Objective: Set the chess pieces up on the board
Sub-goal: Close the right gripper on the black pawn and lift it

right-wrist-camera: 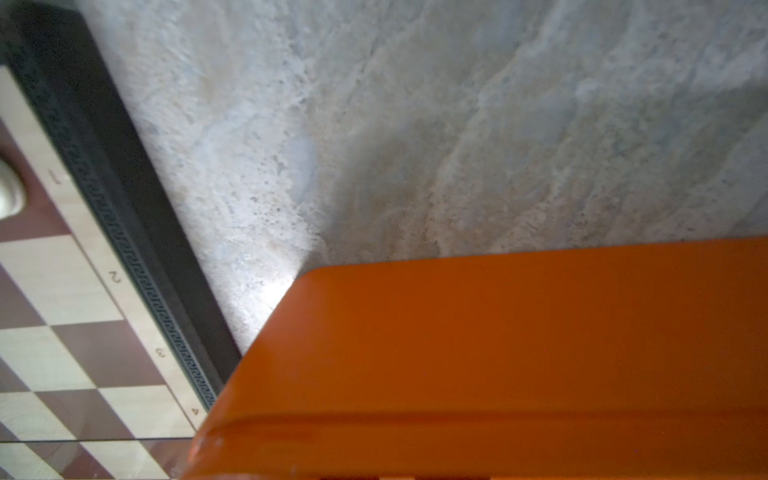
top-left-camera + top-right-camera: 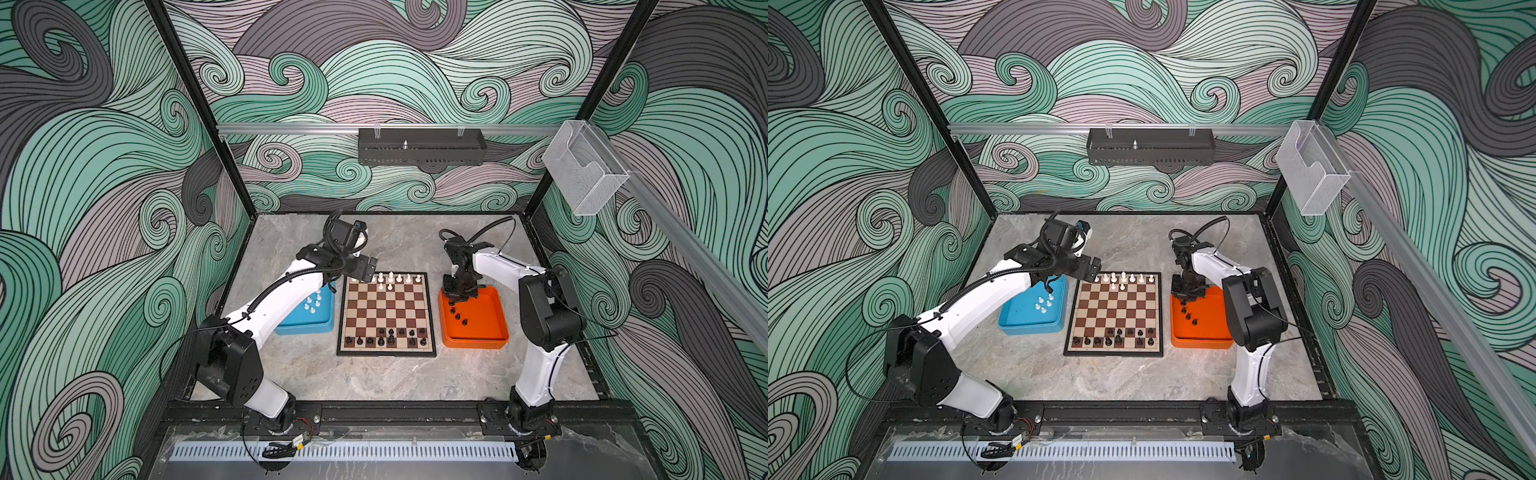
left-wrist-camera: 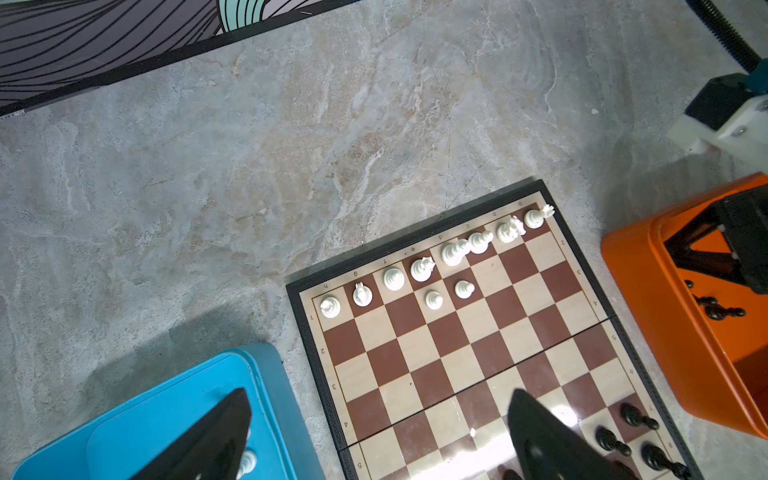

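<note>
Hovering with fingers spread wide and nothing between them: left hand (image 3: 378,395), one finger (image 3: 224,424) over the blue tray (image 2: 305,328), the other over the left side of the board (image 2: 386,309), straddling the narrow strip of tabletop (image 2: 374,374) between them.

Reaching low into the far corner of the orange tray (image 2: 478,340), on the side nearest the board: right hand (image 2: 457,293). Fingers nearly together.

Lying flat at the middle of the tabletop, black frame all round, with a tray just beside each side edge but not touching.

Standing along the far edge: eight white pieces (image 2: 390,277), plus two white pawns (image 3: 449,294) one row in. Standing along the near edge: black pieces (image 2: 386,337), with more one row in on the right half. Middle rows bare.

Waiting in the blue tray: a small cluster of white pawns (image 2: 312,303). Waiting in the orange tray: a short diagonal line of black pieces (image 2: 457,313).

Open tabletop beyond the far edge and a narrower stretch before the near edge.
</note>
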